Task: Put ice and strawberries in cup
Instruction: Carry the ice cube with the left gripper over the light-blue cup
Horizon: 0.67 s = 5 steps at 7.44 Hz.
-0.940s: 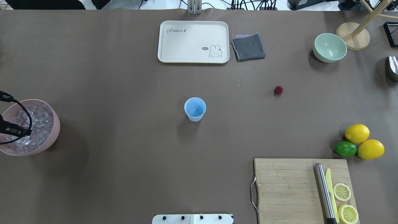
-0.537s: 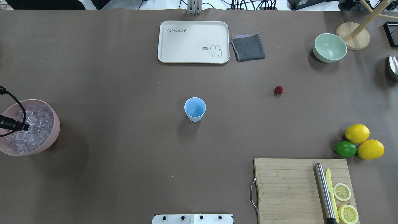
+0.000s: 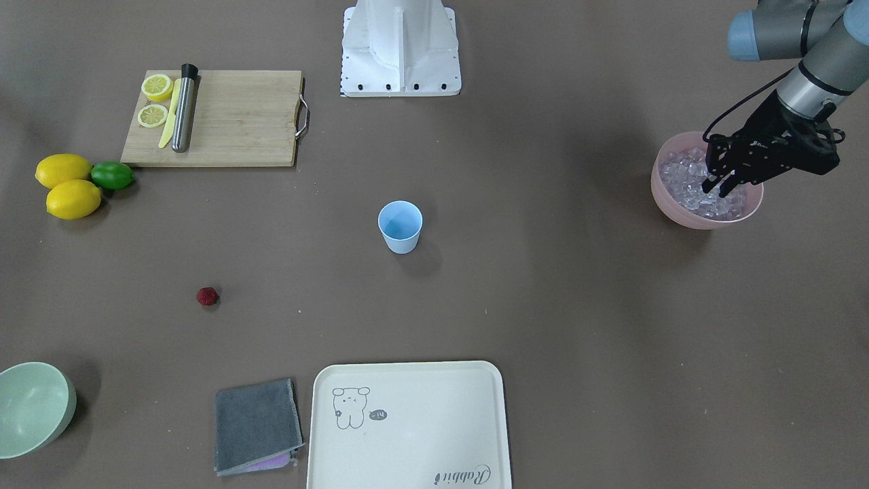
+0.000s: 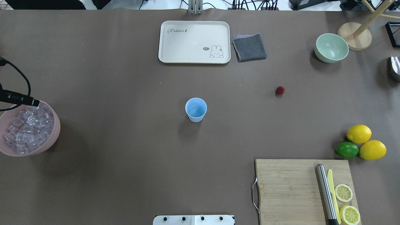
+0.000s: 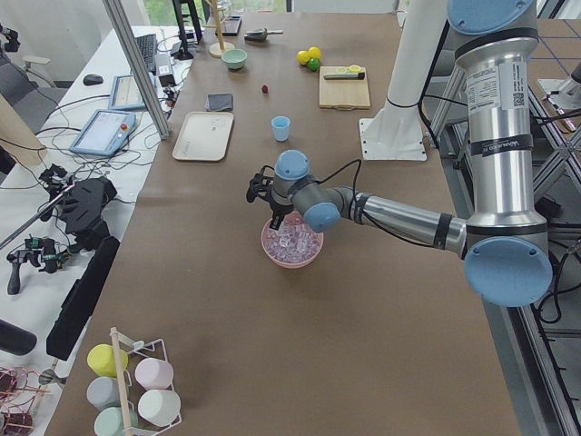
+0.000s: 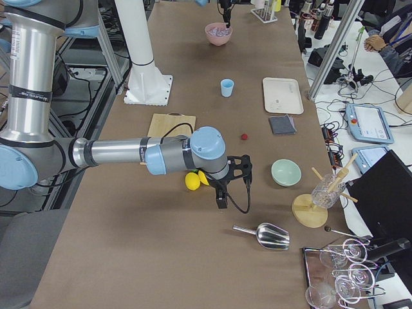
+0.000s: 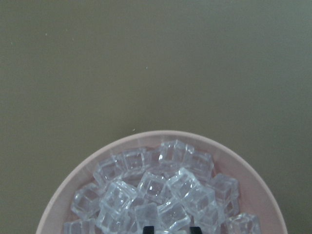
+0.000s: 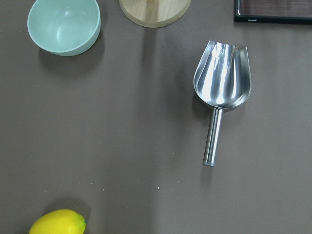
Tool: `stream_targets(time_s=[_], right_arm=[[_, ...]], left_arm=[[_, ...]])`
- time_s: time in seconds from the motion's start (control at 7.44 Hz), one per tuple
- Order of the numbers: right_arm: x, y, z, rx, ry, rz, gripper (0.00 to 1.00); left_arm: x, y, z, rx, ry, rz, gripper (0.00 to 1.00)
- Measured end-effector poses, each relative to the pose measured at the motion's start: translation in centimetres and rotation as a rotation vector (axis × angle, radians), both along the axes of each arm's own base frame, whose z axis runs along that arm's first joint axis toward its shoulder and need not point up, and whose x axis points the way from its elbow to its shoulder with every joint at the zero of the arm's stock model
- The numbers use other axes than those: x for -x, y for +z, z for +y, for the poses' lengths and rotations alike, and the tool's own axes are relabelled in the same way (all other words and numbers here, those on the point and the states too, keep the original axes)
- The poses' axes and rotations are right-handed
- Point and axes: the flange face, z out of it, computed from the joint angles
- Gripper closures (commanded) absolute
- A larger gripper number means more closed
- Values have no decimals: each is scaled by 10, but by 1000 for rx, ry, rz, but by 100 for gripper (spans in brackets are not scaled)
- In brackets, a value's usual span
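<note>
Left hand [image 3: 718, 187] hangs over the pink bowl [image 3: 669, 204] of ice [image 3: 686, 178], fingertips slightly apart. Whether a cube sits between them cannot be told. Right hand [image 6: 222, 198] is above the desk [image 6: 161, 257] near a metal scoop [image 6: 270, 237]; it is open and empty. Cup [image 3: 400, 227] stands upright mid-desk. Strawberry [image 3: 207, 296] lies well apart, toward the robot's right.

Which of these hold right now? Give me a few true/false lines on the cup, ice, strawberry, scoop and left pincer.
1. The left pincer hangs over the pink bowl of ice. True.
2. The cup holds ice. False: it stands upright and empty.
3. The strawberry lies on the table, apart from the cup. True.
4. The metal scoop sits in the pink bowl. False: it lies on the table, with the pale-green bowl some way off.
5. The lime is on the cutting board. False: it rests on the table against two lemons.
</note>
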Motion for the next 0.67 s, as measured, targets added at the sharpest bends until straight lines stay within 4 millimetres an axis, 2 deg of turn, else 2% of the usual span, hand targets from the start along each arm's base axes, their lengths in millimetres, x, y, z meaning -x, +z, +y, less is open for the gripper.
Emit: stream_targets(time_s=[0.27,0.4,0.67], right_arm=[[1,0,0,0,-2,0,0],[1,0,0,0,-2,0,0],[1,0,0,0,-2,0,0]], left_arm=[[-34,-55,-33,93,-91,108,100],[-65,-88,-42,140,-121,161,100],[-155,-147,-35,203,-181,230,100]])
